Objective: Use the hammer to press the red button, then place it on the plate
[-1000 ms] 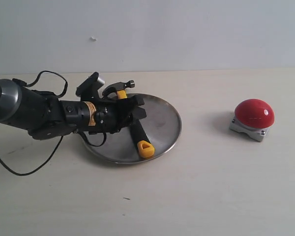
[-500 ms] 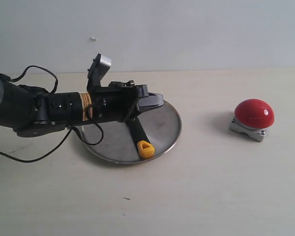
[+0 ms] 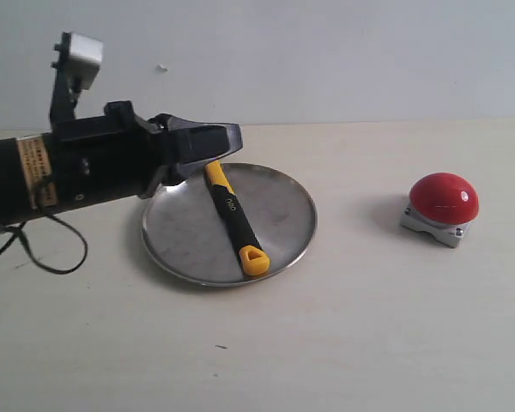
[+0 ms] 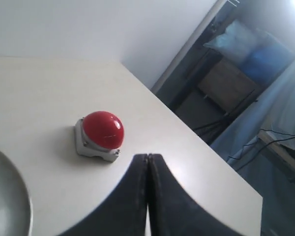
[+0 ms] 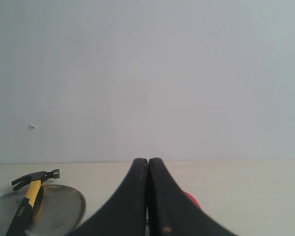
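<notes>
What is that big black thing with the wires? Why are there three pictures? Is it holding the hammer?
It is a robot with two arms. Each arm ends in a pincher called a gripper. The wide picture comes from a camera standing off to the side, and it shows the left arm above the table. The other two pictures come from small cameras on the wrists, so the black tips look huge. On the table is a silver plate with the hammer lying on it. The red button sits apart from the plate. Nothing is held: the left gripper and the right gripper are both pinched shut and empty.
</notes>
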Robot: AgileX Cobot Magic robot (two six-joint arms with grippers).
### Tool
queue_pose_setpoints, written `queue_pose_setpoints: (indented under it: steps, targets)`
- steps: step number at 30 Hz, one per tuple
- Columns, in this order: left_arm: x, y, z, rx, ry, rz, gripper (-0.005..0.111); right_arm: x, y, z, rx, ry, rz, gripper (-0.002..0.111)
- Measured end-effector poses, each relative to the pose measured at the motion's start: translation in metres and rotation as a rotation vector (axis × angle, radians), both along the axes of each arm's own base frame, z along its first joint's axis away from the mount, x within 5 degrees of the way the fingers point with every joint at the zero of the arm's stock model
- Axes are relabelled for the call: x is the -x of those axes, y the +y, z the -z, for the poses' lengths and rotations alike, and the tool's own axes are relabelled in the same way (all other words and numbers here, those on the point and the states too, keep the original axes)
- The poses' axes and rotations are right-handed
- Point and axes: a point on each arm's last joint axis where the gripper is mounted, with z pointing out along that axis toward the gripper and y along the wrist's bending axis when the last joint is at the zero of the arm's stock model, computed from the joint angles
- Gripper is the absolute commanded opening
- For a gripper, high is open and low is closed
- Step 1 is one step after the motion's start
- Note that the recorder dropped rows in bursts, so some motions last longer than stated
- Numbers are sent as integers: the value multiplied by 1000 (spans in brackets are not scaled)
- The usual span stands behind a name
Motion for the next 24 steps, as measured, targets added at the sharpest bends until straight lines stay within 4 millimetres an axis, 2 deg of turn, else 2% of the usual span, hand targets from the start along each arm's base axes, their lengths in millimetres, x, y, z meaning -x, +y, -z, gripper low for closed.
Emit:
queue_pose_setpoints:
  steps: [7, 12, 18, 24]
  targets:
    - [48, 32, -12, 23, -25, -72, 0, 0, 0, 0, 0, 0, 0, 0]
    - [71, 51, -8, -2, -22, -146, 0, 0, 0, 0, 0, 0, 0, 0]
    - [86, 72, 3, -175, -61, -260, 0, 0, 0, 0, 0, 0, 0, 0]
    - [95, 91, -3, -308, -108, -362, 0, 0, 0, 0, 0, 0, 0, 0]
